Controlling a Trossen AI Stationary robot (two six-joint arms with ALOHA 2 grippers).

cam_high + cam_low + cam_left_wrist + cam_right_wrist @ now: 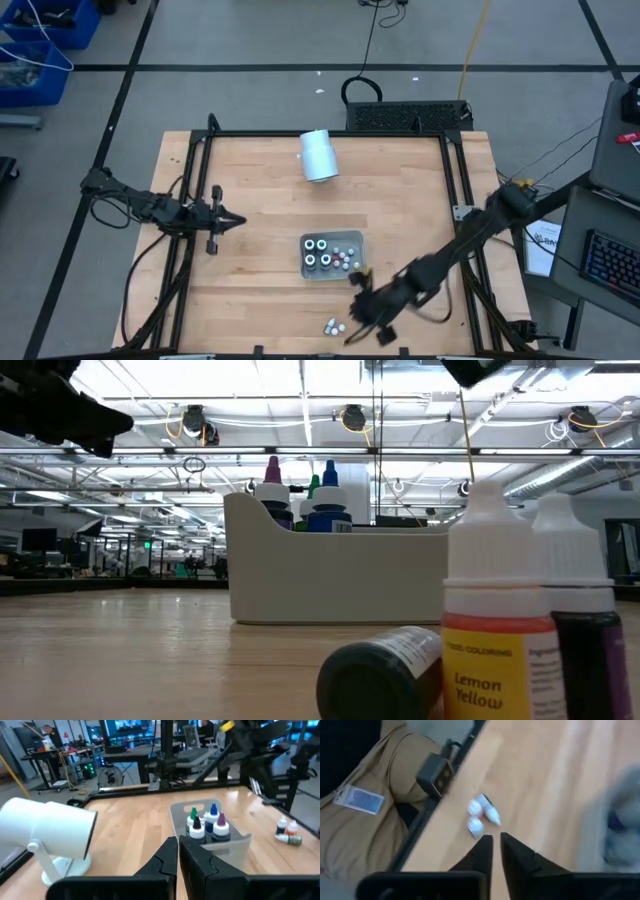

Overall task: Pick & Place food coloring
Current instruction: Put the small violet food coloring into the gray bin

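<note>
Wooden boards of the table are carrying a grey tray that is sitting between the two arms, and some of the food coloring bottles are standing upright inside it. Three more bottles are resting outside the tray, near the table's front edge; in the low view one dark bottle is lying on its side just beside a standing yellow one and a purple one.

Hovering just beside those three loose bottles is the right end effector, with nothing between its fingers, which are showing only a narrow gap in the right wrist view; the loose bottles are lying just ahead of its tips. A person in tan trousers with a badge is sitting beyond the table edge there.

Well apart from the tray, the left end effector is pointing toward it, its fingers nearly together and gripping nothing. A white cylinder-shaped object is standing off to one side of this end effector.
</note>
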